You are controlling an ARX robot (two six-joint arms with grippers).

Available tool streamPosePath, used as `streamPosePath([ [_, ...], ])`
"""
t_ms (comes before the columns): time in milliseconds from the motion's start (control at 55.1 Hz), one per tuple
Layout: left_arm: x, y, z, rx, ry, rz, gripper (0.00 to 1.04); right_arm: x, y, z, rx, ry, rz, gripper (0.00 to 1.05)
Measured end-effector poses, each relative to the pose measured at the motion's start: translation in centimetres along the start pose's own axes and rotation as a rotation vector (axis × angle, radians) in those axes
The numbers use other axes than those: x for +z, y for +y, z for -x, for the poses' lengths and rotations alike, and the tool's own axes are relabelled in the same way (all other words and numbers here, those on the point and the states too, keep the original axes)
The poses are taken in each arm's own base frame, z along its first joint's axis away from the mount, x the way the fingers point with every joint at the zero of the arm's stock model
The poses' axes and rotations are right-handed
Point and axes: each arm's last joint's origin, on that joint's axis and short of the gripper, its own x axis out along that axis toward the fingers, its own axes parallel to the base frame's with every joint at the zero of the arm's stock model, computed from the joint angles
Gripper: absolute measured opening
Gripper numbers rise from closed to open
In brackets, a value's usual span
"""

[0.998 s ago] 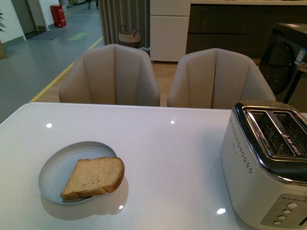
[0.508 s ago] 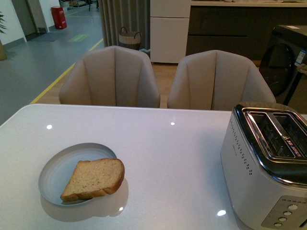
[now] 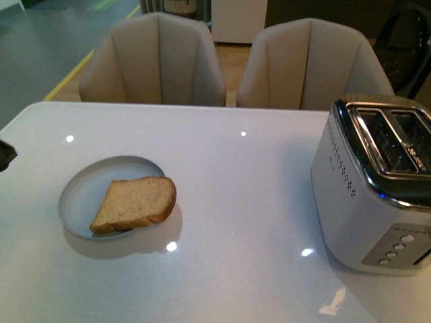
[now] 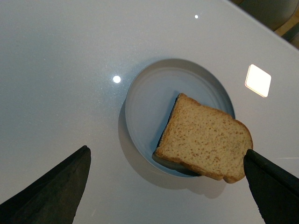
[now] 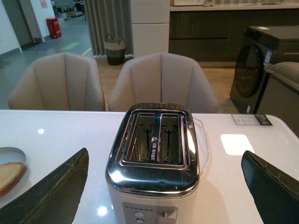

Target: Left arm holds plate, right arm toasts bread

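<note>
Bread [image 3: 135,204] lies partly on the plate [image 3: 82,195], overhanging its rim, well left of the toaster [image 3: 370,182]. We see our left gripper [image 4: 166,151] and right gripper [image 5: 164,153] spread wide, holding nothing.

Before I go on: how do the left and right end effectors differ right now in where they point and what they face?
The left end effector points straight down at the plate and bread. The right end effector points roughly level at the toaster. The left hangs above its target, while the right sits back from the toaster's control side, slightly above its top. Both are open wide and hold nothing.
</note>
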Motion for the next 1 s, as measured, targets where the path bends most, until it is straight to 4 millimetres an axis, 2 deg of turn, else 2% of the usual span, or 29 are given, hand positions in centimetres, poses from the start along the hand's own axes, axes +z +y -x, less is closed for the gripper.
streamPosePath([
  [73, -0.3, 0.2, -1.7, 0.017, 0.025, 0.009, 0.97, 0.0, 0.0, 0.0, 0.000, 0.000, 0.000, 0.96],
  [163, -0.8, 0.7, -4.8, 0.058, 0.074, 0.053, 0.97, 0.0, 0.0, 0.0, 0.000, 0.000, 0.000, 0.96],
  [526, -2.7, 0.7, -12.9, 0.119, 0.172, 0.115, 0.97, 0.0, 0.0, 0.0, 0.000, 0.000, 0.000, 0.96],
  [907, -3.6, 1.2, -17.2, 0.156, 0.212, 0.109, 0.97, 0.0, 0.0, 0.0, 0.000, 0.000, 0.000, 0.96],
  [998, -3.4, 1.2, -17.6, 0.158, 0.210, 0.107, 0.86, 0.0, 0.0, 0.0, 0.000, 0.000, 0.000, 0.96],
])
